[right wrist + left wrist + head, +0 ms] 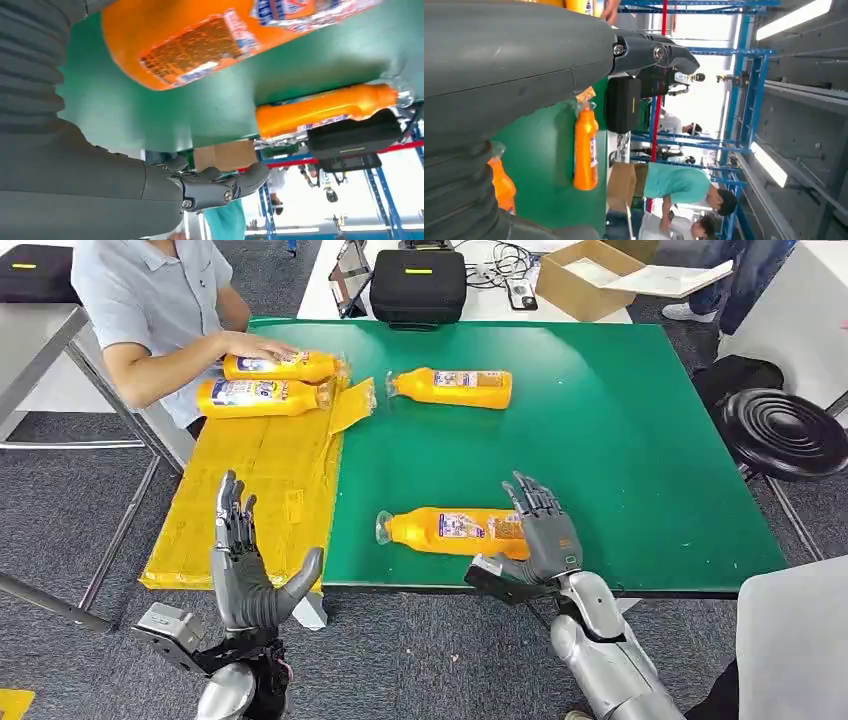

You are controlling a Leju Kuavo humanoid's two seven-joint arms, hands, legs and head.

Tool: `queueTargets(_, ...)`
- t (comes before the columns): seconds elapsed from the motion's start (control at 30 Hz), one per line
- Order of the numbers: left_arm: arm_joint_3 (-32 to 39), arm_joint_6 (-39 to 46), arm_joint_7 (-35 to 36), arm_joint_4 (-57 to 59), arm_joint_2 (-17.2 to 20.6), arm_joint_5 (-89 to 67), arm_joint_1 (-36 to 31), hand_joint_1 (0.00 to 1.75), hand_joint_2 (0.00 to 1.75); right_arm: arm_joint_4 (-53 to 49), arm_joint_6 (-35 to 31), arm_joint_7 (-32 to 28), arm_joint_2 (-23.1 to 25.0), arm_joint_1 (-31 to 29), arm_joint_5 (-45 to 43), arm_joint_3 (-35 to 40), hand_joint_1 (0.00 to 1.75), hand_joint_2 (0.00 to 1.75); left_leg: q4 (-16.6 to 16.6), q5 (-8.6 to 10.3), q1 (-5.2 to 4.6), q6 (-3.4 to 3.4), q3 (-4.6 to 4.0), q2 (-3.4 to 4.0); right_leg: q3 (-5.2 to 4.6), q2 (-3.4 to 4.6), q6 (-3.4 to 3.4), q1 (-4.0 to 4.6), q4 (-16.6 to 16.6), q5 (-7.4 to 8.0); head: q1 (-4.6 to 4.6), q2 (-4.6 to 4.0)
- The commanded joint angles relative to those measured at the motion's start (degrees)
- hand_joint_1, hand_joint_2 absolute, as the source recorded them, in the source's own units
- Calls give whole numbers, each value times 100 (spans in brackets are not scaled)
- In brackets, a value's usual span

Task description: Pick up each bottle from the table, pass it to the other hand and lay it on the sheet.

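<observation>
The robot's left hand [245, 565] is raised above the table's near edge, fingers spread and holding nothing, beside the yellow sheet [262, 495] draped over the table's left end. The right hand [540, 530], fingers apart, reaches over the base of a lying orange plastic bottle [450, 531] on the green table top [620, 440]; whether it touches is unclear. Farther off lies a second orange bottle [452, 388]. Farthest, two more orange bottles [262, 397] rest on the sheet, under a person's hand [255, 345].
</observation>
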Motion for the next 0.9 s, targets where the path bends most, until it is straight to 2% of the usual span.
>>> queueTargets(0.03, -198, -142, 102, 367, 173, 61, -181, 0, 175, 690, 536, 244, 28, -418, -214, 350, 0, 175, -1, -7, 16, -15, 19, 14, 19, 11, -22, 18, -8, 0, -2, 0)
queueTargets(0.27, -259, -334, 289, 454, 149, 189, -214, 0, 175, 1509, 1092, 498, 113, -725, -441, 342, 0, 175, -4, -1, 3, -5, 9, 7, 8, 5, -7, 3, -4, 1, -2, 0)
queueTargets(0.57, -266, -338, 301, 462, 142, 198, -220, 0, 175, 1551, 1094, 504, 120, -736, -428, 359, 0, 175, -1, -3, 9, -11, 12, 4, 13, 2, -15, 10, -4, -1, 0, 0)
queueTargets(0.9, -290, -340, 340, 439, 166, 228, -270, 0, 175, 2042, 893, 848, 295, -1074, -82, 575, 0, 175, -2, 0, 6, -7, 10, 7, 9, 4, -11, 7, -5, 2, 0, 0)
